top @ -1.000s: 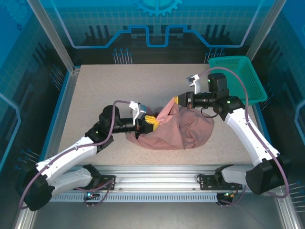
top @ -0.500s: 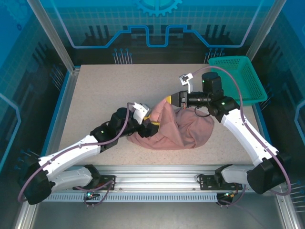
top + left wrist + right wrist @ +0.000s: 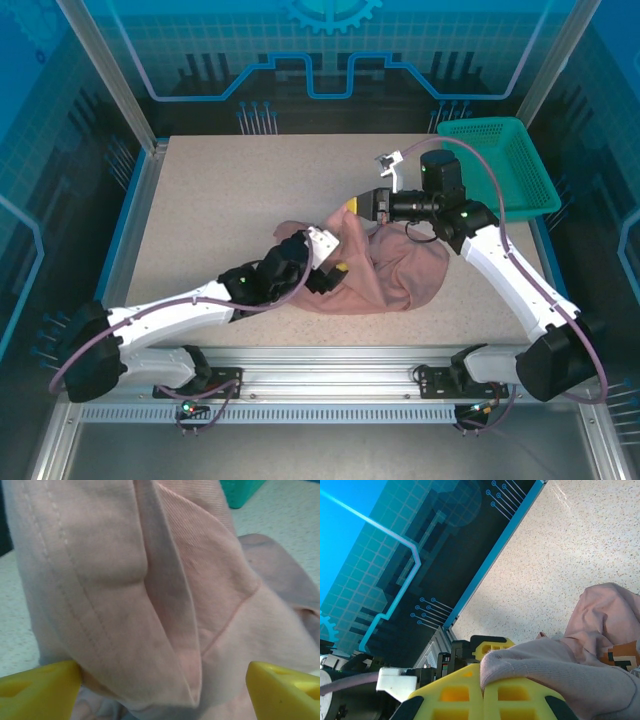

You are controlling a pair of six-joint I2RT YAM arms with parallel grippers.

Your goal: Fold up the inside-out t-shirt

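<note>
Speckled beige surface [image 3: 200, 190] inside blue-lit walls, with the inside-out t-shirt [image 3: 400, 270] bunched right of centre, toward the near half. Right tool [image 3: 352, 205] clenched on a hem edge at the far-left side of the heap, holding it up off the surface. Up close in the right wrist view, cloth pinched flat between shut yellow pads [image 3: 455, 695]. Left tool [image 3: 338, 268] released and spread wide, pushed in at the near-left side. Stitched fold hanging between its fingers [image 3: 35, 685], gripped by neither.

Best now, probably: slide in over a single layer by the seam, close only with the fold deep between the pads, then draw away from the right to spread the cloth. Beware of grabbing doubled layers.

Teal basket [image 3: 500, 160] at the far right corner, just behind the right arm and well apart from the shirt; no obstacle for the moment.
</note>
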